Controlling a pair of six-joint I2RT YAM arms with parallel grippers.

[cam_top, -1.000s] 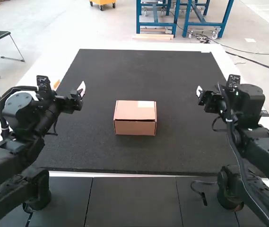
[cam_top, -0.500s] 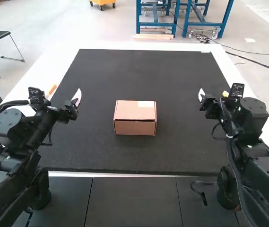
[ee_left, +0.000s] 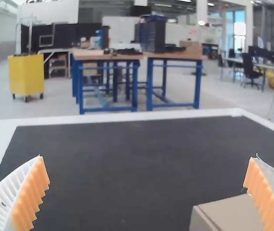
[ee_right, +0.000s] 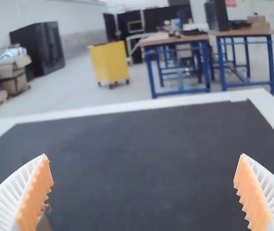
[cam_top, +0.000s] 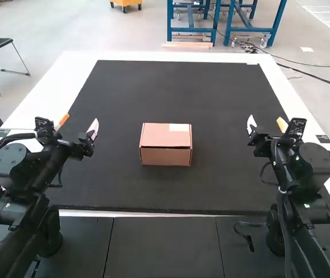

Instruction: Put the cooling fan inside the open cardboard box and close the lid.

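Closed brown cardboard box (cam_top: 166, 143) sits crosswise between your white-ribbed left gripper (cam_top: 78, 124) and right gripper (cam_top: 266, 124), both spread wide and empty.

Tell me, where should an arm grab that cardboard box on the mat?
Probably from straight above, pinching the front and back walls of the cardboard box: that span looks narrower than its width, and it sits flat with the lid shut.

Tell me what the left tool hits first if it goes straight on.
Nothing solid, as far as shows: the left tool points across the black mat toward its far edge. The cardboard box lies off to its right, seemingly outside that line; depth is unclear.
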